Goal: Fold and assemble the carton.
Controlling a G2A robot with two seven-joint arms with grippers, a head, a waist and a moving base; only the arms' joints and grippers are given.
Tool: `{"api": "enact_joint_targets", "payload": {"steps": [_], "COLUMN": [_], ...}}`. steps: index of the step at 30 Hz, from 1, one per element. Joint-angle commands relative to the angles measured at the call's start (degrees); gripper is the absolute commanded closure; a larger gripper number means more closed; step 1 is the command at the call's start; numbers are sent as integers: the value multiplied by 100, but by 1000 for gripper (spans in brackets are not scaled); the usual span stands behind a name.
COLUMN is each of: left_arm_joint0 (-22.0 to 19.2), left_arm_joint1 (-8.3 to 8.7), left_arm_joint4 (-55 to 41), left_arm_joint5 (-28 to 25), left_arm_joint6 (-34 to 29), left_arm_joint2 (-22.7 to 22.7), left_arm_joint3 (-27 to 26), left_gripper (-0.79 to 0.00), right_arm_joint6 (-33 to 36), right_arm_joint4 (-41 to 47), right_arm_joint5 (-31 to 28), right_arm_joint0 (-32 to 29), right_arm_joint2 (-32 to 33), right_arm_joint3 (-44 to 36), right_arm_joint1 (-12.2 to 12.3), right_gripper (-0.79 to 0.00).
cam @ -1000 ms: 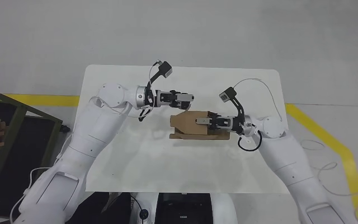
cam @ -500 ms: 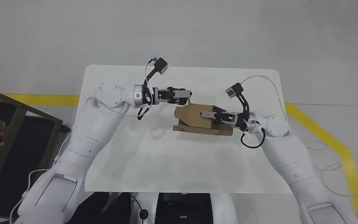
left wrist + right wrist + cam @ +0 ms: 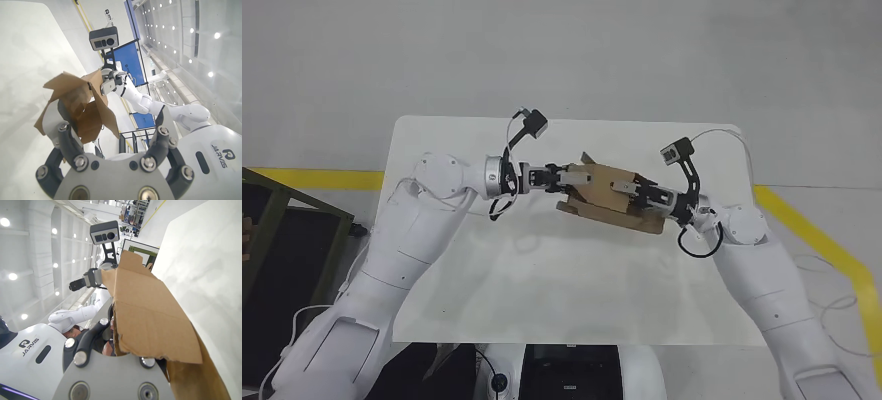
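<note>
Clamping brown carton (image 3: 604, 186), right end effector (image 3: 637, 190)

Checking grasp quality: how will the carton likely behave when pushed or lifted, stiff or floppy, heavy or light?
Probably light: the right hand seems to hold the carton up by one end. Its flaps splay at different angles, so a push from the open left hand would likely fold a flap rather than shift the carton. Panels look flat, so stiff between creases.
</note>
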Motion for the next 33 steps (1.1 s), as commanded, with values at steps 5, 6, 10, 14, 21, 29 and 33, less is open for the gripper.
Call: {"api": "enact_joint_targets", "payload": {"steps": [5,6,10,14,21,29,33], "left_arm_joint0": [-6,-6,-11,-24,-76,-133,-140], "left_arm_joint1": [-4,-4,-3,-16,-49,-57,-66], "left_arm_joint4": [-43,-49,-53,-90,-250,-243,-253], "left_arm_joint5": [5,2,25,36,6,25,24], "left_arm_joint6": [-39,-45,-62,-71,-121,-121,-123], "left_arm_joint2": [28,28,38,93,185,191,223], "left_arm_joint3": [-33,-31,-22,2,209,259,321], "left_gripper": [-785,-785,-785,-785,-785,-785,-785], "right_arm_joint6": [-503,-589,-809,-1081,-1641,-1884,-1892], "right_arm_joint4": [-38,-32,-39,-270,-831,-796,-753], "right_arm_joint5": [181,214,332,375,459,646,725], "right_arm_joint0": [42,51,100,155,64,-42,-90], "right_arm_joint2": [69,78,70,18,-107,-139,-151], "right_arm_joint3": [56,74,131,112,-218,-393,-451], "right_arm_joint1": [-20,-26,-51,-77,-115,-154,-168], "right_gripper": [0,0,0,0,0,0,0]}}
